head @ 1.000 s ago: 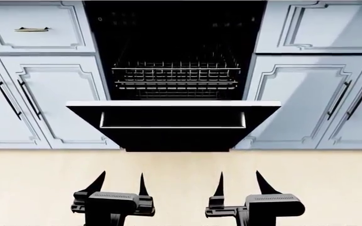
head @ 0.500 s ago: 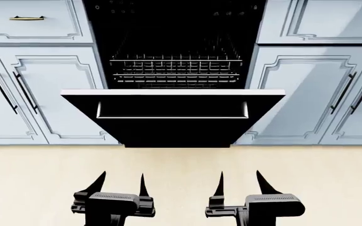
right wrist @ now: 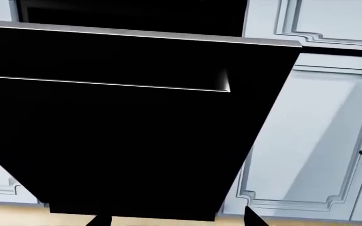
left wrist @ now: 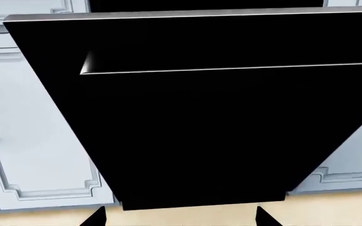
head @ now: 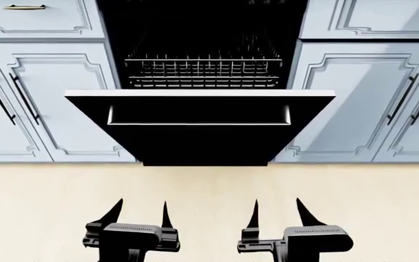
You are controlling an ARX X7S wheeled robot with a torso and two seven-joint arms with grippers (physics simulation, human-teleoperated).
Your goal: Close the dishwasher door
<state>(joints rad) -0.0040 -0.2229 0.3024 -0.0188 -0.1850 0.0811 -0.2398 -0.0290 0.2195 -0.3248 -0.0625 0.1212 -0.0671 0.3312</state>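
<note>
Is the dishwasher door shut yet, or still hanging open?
Open. The dishwasher door tilts out from the cabinets, and above its pale top edge the dishwasher cavity and a wire rack show. Neither gripper touches it.

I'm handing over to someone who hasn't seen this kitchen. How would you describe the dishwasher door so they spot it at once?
Look at the run of light-blue cabinets ahead; in the middle is a dark open cavity with wire racks. Hanging open below it is the dishwasher door, a wide glossy black panel with a pale top edge and a long silver-edged bar handle, the only black, unpanelled front there.

Glossy black dishwasher door point(head: 202, 143) with silver-edged handle point(head: 198, 123); metal wire rack point(head: 202, 72); panelled light-blue cabinet doors point(head: 57, 103).
</note>
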